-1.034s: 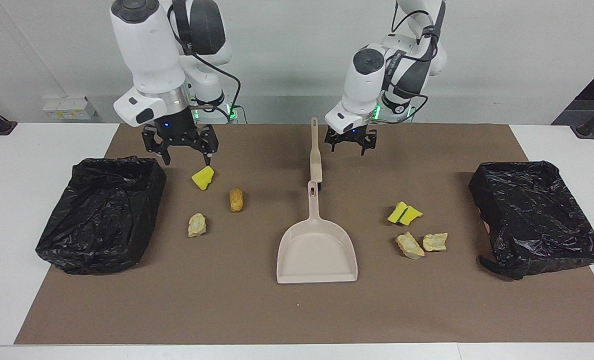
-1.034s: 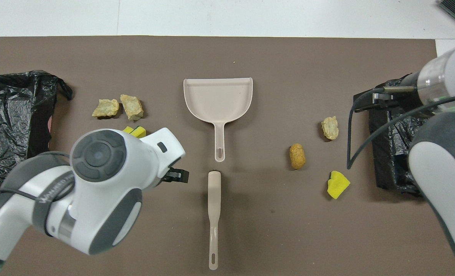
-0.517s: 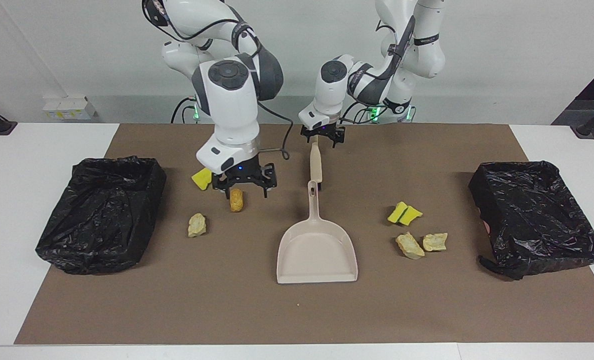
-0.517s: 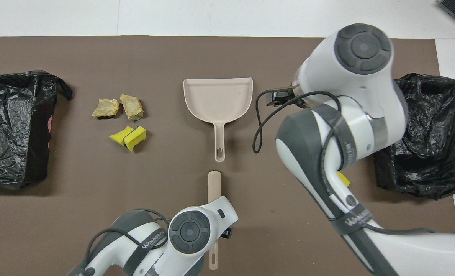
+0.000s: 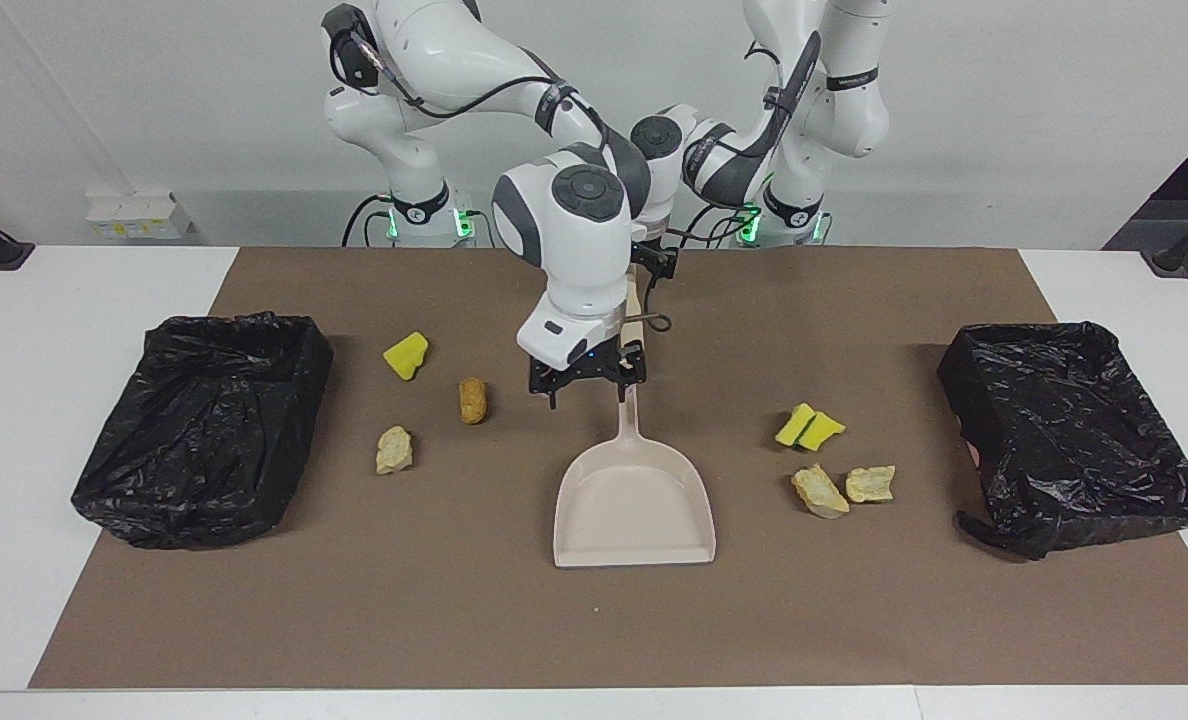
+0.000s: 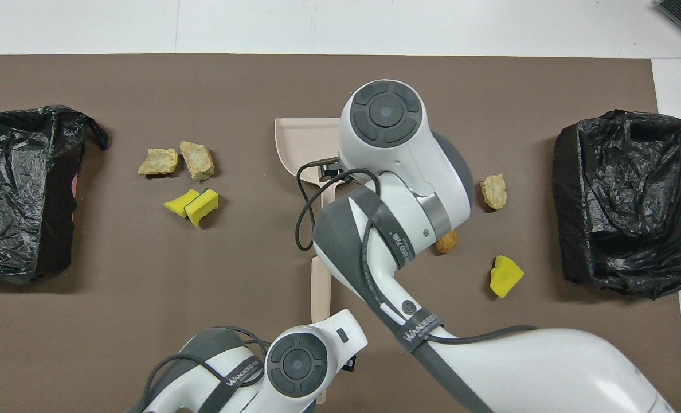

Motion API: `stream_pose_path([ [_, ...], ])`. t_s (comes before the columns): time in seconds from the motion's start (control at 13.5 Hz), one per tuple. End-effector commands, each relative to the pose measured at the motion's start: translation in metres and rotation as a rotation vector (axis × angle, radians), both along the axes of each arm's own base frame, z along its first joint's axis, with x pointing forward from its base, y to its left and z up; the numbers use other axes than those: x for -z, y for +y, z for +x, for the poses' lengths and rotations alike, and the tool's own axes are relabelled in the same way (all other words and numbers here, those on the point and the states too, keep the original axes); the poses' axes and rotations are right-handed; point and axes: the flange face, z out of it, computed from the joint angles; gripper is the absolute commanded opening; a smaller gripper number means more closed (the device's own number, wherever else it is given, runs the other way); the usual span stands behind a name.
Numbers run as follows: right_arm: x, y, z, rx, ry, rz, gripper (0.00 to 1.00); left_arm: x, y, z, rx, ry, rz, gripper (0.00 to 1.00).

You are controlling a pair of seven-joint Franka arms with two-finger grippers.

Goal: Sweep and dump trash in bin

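Now right gripper (image 5: 588, 385) hangs over the dustpan (image 5: 634, 500) handle, fingers apart, nothing clamped. Left gripper (image 5: 654, 265) is at the brush (image 6: 320, 281) handle, mostly hidden; fingers: can't tell. Trash on the brown mat: yellow sponge (image 5: 406, 356), nugget (image 5: 472, 399), beige lump (image 5: 393, 449) toward the right arm's bin (image 5: 204, 430); sponge pair (image 5: 809, 427) and two lumps (image 5: 842, 488) toward the left arm's bin (image 5: 1074, 435).

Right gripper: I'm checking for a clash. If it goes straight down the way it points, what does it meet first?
Probably the dustpan: the right gripper hangs over its handle's end. Its height above the handle is unclear.
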Motion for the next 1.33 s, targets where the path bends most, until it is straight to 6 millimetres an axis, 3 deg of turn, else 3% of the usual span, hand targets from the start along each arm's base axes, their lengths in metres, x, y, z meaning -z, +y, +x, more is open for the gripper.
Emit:
stream_pose_path([
  [0.0,0.019,0.028,-0.007,0.018,-0.016,0.001,1.0,0.0,0.006,-0.004,-0.001,0.011,-0.006,0.0],
  [0.07,0.02,0.035,-0.009,0.023,-0.035,0.016,1.0,-0.001,0.007,-0.002,-0.001,0.011,-0.007,0.0],
  [0.37,0.063,0.033,-0.018,-0.003,-0.034,0.019,1.0,0.0,0.029,0.01,0.041,0.065,0.026,0.0],
  [0.74,0.091,0.029,-0.029,-0.031,-0.023,0.012,1.0,-0.014,0.042,0.005,0.047,0.108,0.054,0.0],
  [0.89,0.093,0.028,-0.033,-0.035,-0.024,0.013,1.0,-0.026,0.054,0.004,0.042,0.126,0.07,0.0],
  [1.03,0.092,0.028,-0.037,-0.034,-0.017,0.005,1.0,-0.05,0.078,0.007,0.036,0.149,0.069,0.0],
  [1.11,0.093,0.03,-0.038,-0.035,-0.015,0.004,0.94,-0.057,0.088,0.006,0.029,0.167,0.077,0.0],
  [1.26,0.09,0.032,-0.037,-0.042,-0.026,0.002,0.53,-0.076,0.114,0.013,-0.002,0.183,0.077,0.0],
])
